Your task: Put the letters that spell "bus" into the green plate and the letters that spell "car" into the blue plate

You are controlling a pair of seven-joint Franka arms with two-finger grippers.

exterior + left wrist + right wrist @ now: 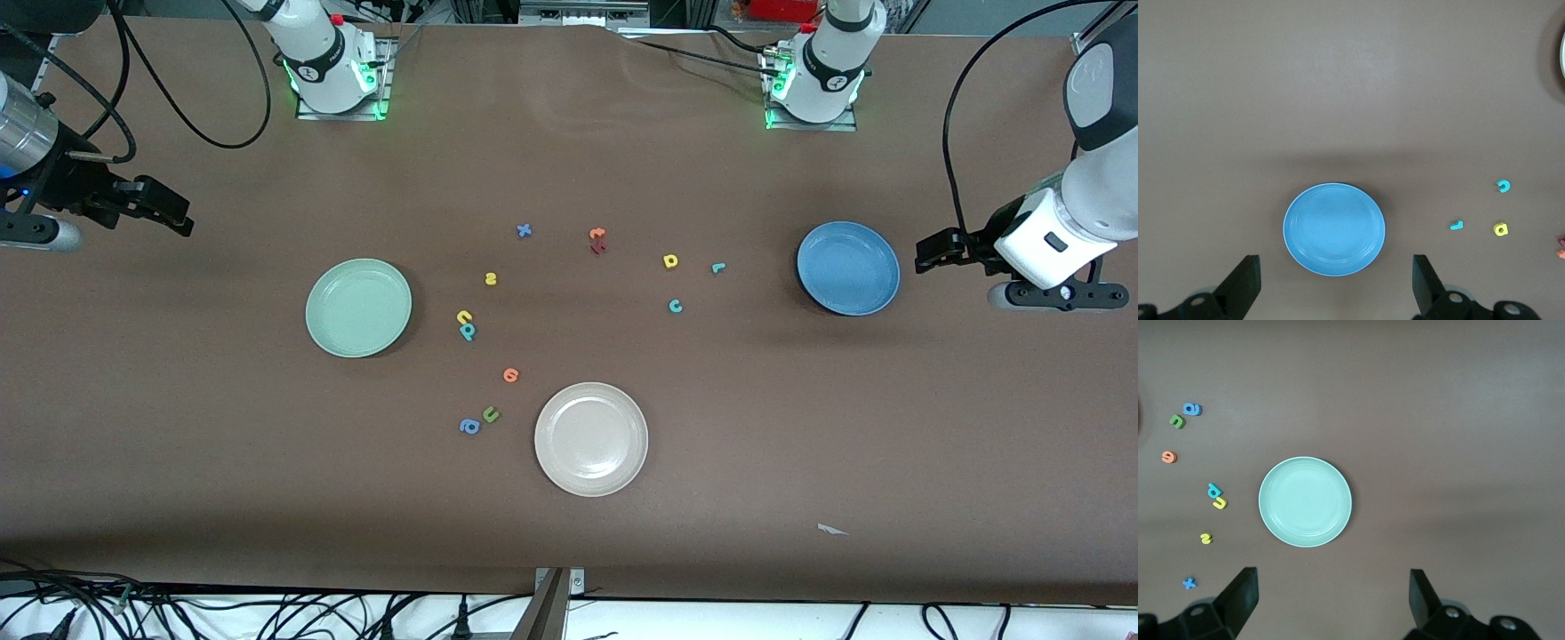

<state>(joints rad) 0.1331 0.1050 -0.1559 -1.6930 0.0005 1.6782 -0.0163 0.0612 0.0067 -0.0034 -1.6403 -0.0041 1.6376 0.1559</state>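
Smooth round green plate (358, 308) and blue plate (847, 268), both bare; small foam letters scattered between. Left gripper (929, 252) and right gripper (178, 216): released, hovering at table ends.

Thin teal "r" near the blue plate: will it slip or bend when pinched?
The teal "r" is small and lies flat, so probably light. Its thin stroke may flex or slip out. The open left pincer would likely need a careful low pinch.
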